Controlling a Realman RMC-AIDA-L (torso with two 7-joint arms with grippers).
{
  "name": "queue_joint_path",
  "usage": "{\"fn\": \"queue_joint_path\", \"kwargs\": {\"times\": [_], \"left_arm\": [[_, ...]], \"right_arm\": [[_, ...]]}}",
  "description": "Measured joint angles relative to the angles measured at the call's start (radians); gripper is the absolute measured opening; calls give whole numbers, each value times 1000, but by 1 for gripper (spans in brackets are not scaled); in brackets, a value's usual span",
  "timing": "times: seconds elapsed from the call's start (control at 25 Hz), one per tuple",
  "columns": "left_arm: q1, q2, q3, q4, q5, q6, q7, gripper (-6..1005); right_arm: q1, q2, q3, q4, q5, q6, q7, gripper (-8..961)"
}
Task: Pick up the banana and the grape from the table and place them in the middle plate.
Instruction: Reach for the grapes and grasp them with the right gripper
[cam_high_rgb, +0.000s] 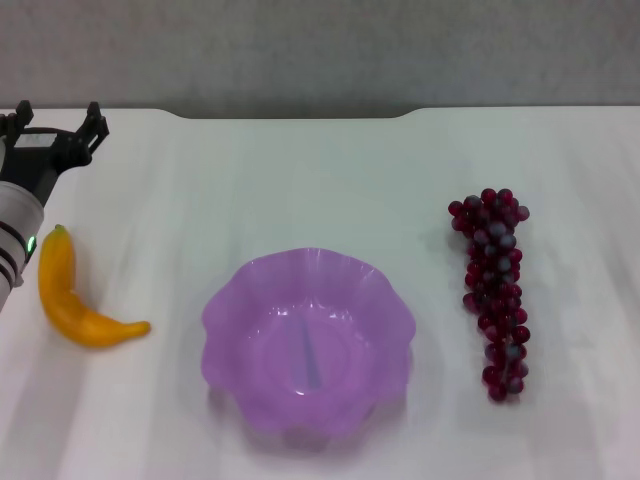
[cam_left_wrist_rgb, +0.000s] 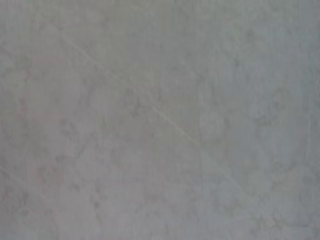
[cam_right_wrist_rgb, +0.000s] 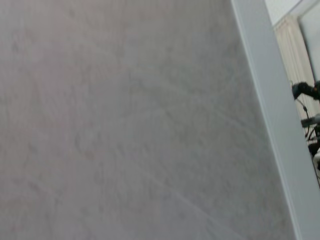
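The yellow-orange banana (cam_high_rgb: 72, 298) lies on the white table (cam_high_rgb: 300, 170) at the left. The bunch of dark red-purple grapes (cam_high_rgb: 495, 290) lies at the right. The translucent purple scalloped plate (cam_high_rgb: 230, 310) stands between them, near the front, and holds nothing. My left gripper (cam_high_rgb: 57, 122) is at the far left, just behind the banana's upper end, with its black fingers (cam_high_rgb: 94, 118) spread open and empty. The left wrist view shows only the grey wall. My right gripper shows in no view.
The table's back edge (cam_high_rgb: 300, 112) meets a grey wall. The right wrist view shows the grey wall and its edge (cam_right_wrist_rgb: 272, 125), with dark equipment (cam_right_wrist_rgb: 310, 115) beyond it.
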Motion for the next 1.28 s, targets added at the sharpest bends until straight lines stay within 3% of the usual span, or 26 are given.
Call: {"fn": "queue_joint_path", "kwargs": {"times": [0.72, 0.96, 1.28], "left_arm": [[-25, 6, -2, 37, 1, -32, 7, 893], [-22, 7, -2, 34, 1, -34, 6, 892], [-11, 9, -2, 38, 0, -38, 7, 891]], "right_arm": [[40, 6, 0, -13, 1, 26, -62, 861], [48, 9, -63, -47, -3, 44, -112, 861], [136, 1, -31, -65, 10, 322, -136, 861]]}}
